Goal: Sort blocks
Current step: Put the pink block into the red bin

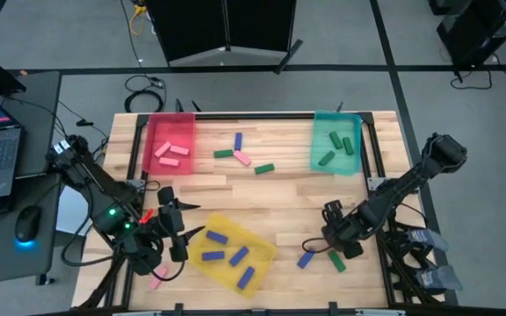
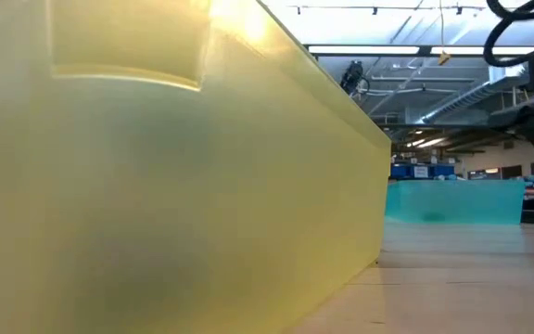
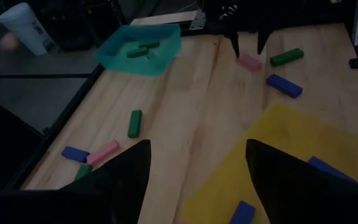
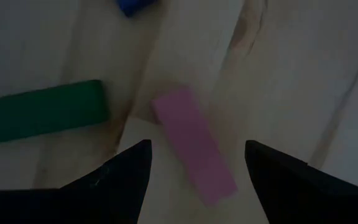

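Overhead, pale wooden table [image 1: 288,197] on grey floor [image 1: 464,114], left end effector [image 1: 176,230] spread, right end effector [image 1: 334,235] spread above pink block [image 4: 194,144].

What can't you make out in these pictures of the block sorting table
- Low view: the yellow tray fills most of the frame and hides the blocks and both grippers.
- High view: the pink block under the right gripper is covered by that arm.
- Right wrist view: the green block and blue block are cut by the frame edges.
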Motion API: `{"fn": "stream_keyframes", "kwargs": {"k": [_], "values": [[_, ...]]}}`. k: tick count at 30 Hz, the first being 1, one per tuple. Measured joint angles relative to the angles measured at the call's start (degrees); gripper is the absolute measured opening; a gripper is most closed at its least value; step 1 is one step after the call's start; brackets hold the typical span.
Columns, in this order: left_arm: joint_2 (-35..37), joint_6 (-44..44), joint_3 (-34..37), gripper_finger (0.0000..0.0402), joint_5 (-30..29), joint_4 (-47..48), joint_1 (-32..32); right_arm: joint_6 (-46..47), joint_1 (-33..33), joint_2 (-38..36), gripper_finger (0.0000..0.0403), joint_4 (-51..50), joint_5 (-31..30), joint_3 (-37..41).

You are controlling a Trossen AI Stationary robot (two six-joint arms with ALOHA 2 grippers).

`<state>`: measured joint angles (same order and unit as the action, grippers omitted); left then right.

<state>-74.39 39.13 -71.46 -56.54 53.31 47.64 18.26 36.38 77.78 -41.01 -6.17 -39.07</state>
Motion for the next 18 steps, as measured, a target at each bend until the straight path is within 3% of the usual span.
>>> {"fn": "stream_keyframes", "kwargs": {"k": [11, 14, 18], "values": [[0.0, 0.1, 0.0, 0.0269, 0.0, 0.0, 0.0, -2.0, -0.7, 8.9, 0.0253, 1.8, 1.2, -0.3], [0.0, 0.1, 0.0, 0.0269, 0.0, 0.0, 0.0, -1.5, -1.2, 8.6, 0.0220, 2.0, 2.0, -0.2], [0.0, 0.1, 0.0, 0.0269, 0.0, 0.1, 0.0, -1.5, -2.1, 7.0, 0.0148, 2.6, 3.3, 0.0]]}}
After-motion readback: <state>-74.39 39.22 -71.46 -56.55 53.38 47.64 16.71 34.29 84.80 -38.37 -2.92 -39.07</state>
